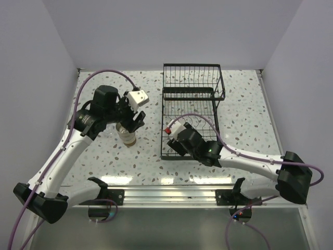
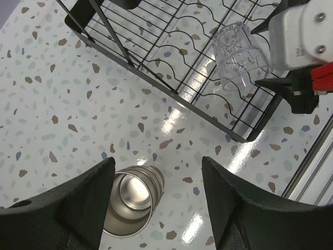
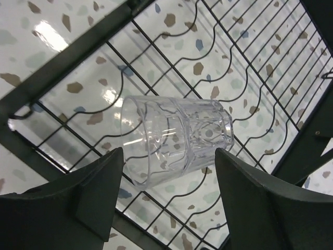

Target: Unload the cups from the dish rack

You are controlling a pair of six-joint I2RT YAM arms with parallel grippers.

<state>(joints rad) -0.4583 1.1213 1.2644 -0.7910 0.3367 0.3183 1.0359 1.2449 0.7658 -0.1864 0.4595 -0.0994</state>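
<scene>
A nested stack of brown cups (image 1: 126,136) with shiny grey insides (image 2: 130,200) stands upright on the speckled table, left of the black wire dish rack (image 1: 192,70). My left gripper (image 1: 134,123) hangs open just above the stack (image 2: 156,205), holding nothing. One clear cup (image 3: 174,140) lies on its side on the rack's wire floor near its front end; it also shows in the left wrist view (image 2: 240,54). My right gripper (image 1: 174,145) is open (image 3: 169,174), one finger on each side of this cup, just short of it. The other clear cup is on the table left of the stack, partly hidden by my left arm.
The rack's taller basket section (image 1: 193,83) is at the far end. The rack's frame bar (image 3: 62,78) crosses the right wrist view, and its corner (image 2: 244,136) lies near the stack. A metal rail (image 1: 171,195) runs along the table's near edge. Walls close in at back and sides.
</scene>
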